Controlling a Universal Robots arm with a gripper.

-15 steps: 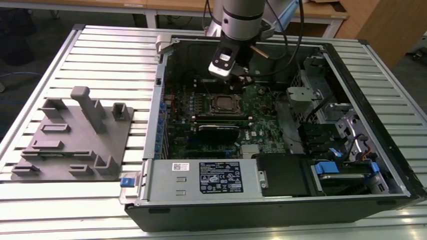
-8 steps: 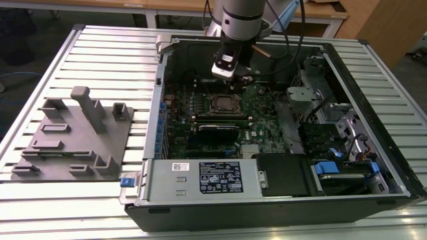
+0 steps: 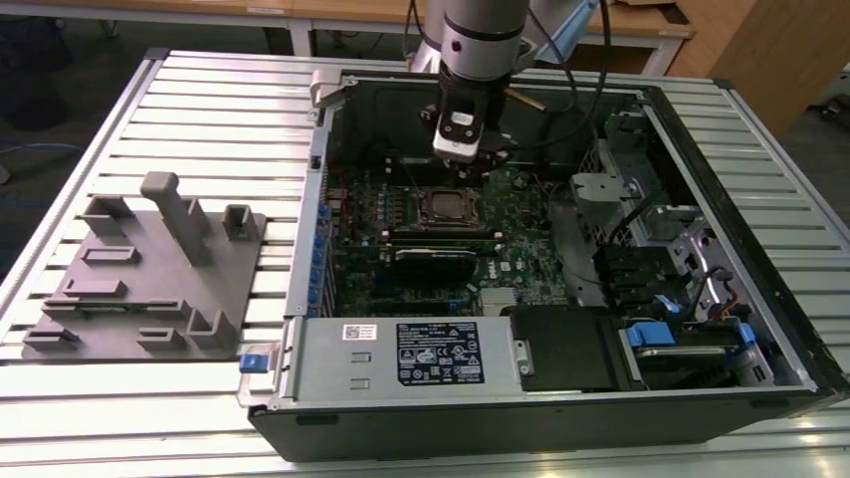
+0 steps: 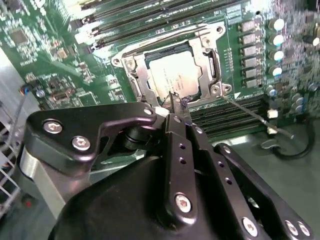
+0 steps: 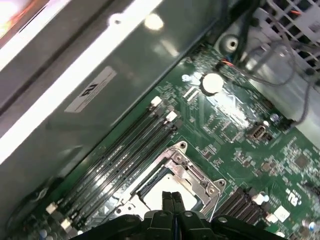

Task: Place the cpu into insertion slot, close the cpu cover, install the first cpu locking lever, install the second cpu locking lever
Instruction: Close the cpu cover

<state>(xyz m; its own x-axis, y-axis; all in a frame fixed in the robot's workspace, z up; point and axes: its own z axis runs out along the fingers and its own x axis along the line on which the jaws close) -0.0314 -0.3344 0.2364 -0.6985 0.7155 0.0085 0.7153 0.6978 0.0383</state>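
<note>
cpu (image 4: 172, 75) sits flat in the insertion slot (image 4: 120, 61), dull silver top facing up, square, pale with a glare patch; the cpu cover (image 4: 206, 55) lies down over the slot, its silver frame ringing the chip on all sides, chip top showing through the cut-out; same arrangement in the first wrist view, cpu (image 5: 167, 189) inside cover (image 5: 197, 175).

End effector (image 4: 175, 107) is just beside the slot's near edge, tip over the frame border, not on the chip; fingers together, tips meeting, nothing seen clamped between them; in the first wrist view the end effector (image 5: 172, 199) shows two black fingers pressed side by side just above the chip.

Thin metal lever rod (image 4: 250, 114) runs from one corner of the slot out across the green circuit board (image 5: 235, 130); whether it is latched I cannot tell.

Long black memory slots (image 5: 125, 155) run alongside the slot.

Exterior view: slot (image 3: 452, 207) mid-board inside the open computer case (image 3: 531, 398); arm (image 3: 479, 40) comes down right behind the slot; grey fixture (image 3: 146, 269) lies well apart from the slot, to the exterior view's left, on the slatted desk (image 3: 199, 90).
</note>
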